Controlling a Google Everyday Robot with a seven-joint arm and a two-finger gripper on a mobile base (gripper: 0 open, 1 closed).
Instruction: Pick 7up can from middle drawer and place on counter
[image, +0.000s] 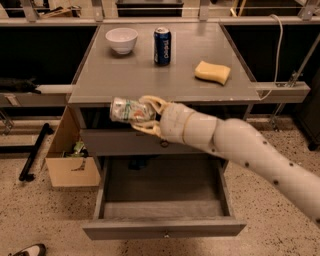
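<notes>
My gripper (146, 116) is shut on the 7up can (128, 110), a silvery-white can with green print, held on its side. The can hangs in the air in front of the cabinet, just below the counter's (165, 80) front edge and toward its left half. The middle drawer (165, 200) stands pulled out below, its shallow grey tray showing nothing in it. My pale arm reaches in from the lower right.
On the counter stand a white bowl (121, 39) at the back left, a dark blue Pepsi can (162, 46) at the back middle and a yellow sponge (213, 72) at the right. A cardboard box (70, 160) sits on the floor left of the cabinet.
</notes>
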